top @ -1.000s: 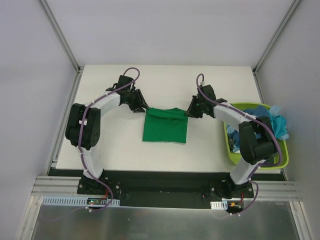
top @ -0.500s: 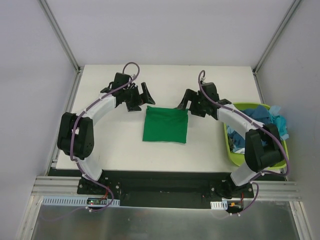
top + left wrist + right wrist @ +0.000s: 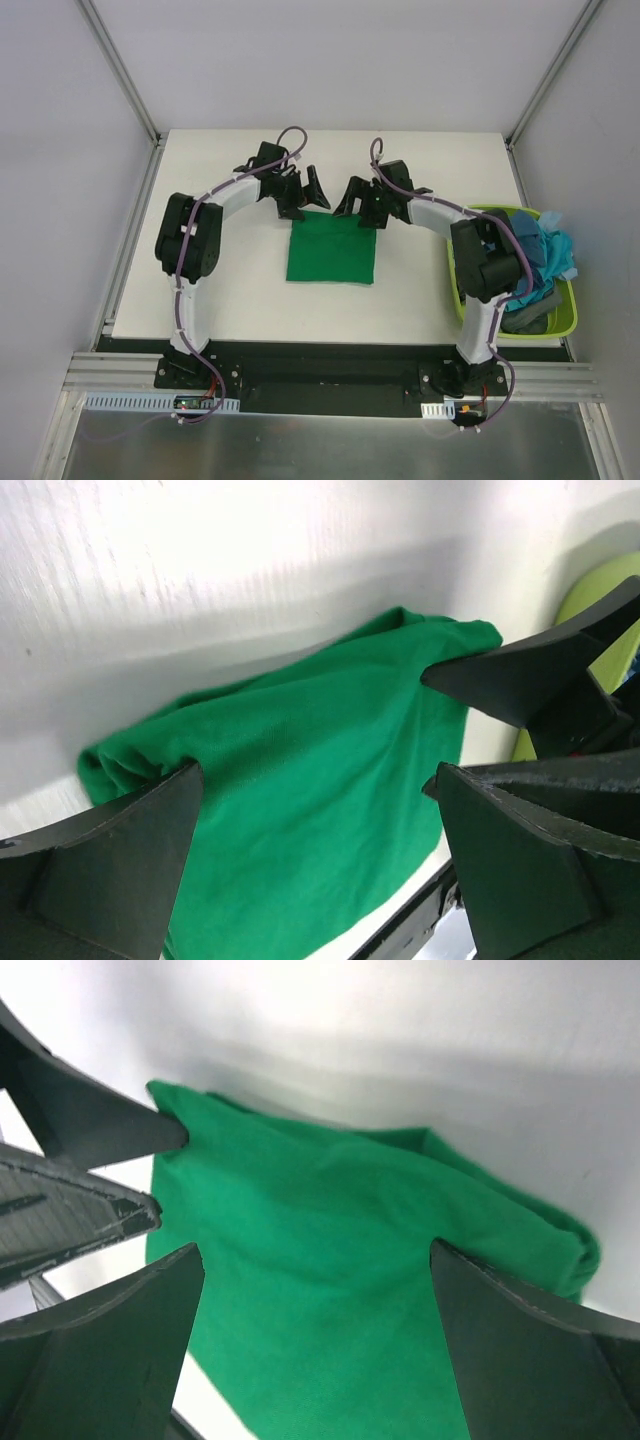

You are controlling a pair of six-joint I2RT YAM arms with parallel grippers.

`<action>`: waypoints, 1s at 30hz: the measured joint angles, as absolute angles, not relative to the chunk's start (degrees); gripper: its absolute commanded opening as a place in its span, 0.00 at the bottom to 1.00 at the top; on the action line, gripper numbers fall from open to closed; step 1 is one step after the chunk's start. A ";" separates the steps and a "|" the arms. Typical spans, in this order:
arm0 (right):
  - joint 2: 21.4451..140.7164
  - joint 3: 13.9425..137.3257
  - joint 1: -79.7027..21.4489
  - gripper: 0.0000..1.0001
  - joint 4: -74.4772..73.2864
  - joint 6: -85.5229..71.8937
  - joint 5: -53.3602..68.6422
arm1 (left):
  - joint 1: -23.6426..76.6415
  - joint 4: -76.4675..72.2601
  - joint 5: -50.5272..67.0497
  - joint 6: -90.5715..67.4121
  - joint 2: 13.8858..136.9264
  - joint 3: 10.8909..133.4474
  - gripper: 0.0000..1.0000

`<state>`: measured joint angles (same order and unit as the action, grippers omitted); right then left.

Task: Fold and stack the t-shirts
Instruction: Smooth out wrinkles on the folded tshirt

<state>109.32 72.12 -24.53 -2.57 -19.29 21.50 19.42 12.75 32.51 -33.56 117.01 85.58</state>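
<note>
A bright green t-shirt (image 3: 332, 252) lies folded into a flat rectangle in the middle of the table. My left gripper (image 3: 305, 198) hovers open over its far left corner, and my right gripper (image 3: 360, 203) hovers open over its far right corner. In the left wrist view the green shirt (image 3: 300, 770) fills the gap of the open left gripper (image 3: 312, 776), untouched. The right wrist view shows the same cloth (image 3: 330, 1260) under the open right gripper (image 3: 315, 1252). Dark teal-blue t-shirts (image 3: 512, 226) and a light turquoise one (image 3: 563, 252) are heaped in the basket.
A lime-green plastic basket (image 3: 459, 300) stands at the table's right edge, close to the right arm's elbow. The two grippers nearly face each other, a short gap apart. Grey walls enclose the white table (image 3: 230, 290) on three sides.
Both grippers have opened and let go of the green shirt's far corners. They then swung inward toward each other along the far edge. The shirt has settled flat.
</note>
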 measured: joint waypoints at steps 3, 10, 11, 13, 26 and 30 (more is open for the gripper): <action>113.32 74.54 -23.14 0.96 -2.52 -19.46 21.52 | 19.38 12.73 32.53 -33.67 120.49 87.70 0.99; 115.50 76.31 -22.24 0.96 -2.02 -19.88 22.52 | 19.00 11.66 33.65 -34.98 122.61 87.88 0.99; 115.50 76.31 -22.24 0.96 -2.04 -19.81 22.52 | 18.98 11.46 33.65 -35.11 122.56 87.74 0.99; 115.33 76.34 -22.24 0.96 -2.33 -19.25 22.48 | 18.65 11.29 33.65 -35.16 122.37 87.57 0.99; 88.55 63.44 -22.68 0.96 -8.75 -12.60 16.99 | 18.87 12.69 26.04 -32.32 91.94 66.17 0.99; 85.80 58.52 -23.77 0.96 -9.17 -12.27 14.22 | 19.62 12.29 21.74 -32.45 79.79 56.10 0.99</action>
<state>85.80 58.52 -23.77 -9.17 -12.27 14.22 19.62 12.29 21.74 -32.45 79.79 56.10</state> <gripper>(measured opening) 0.966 0.990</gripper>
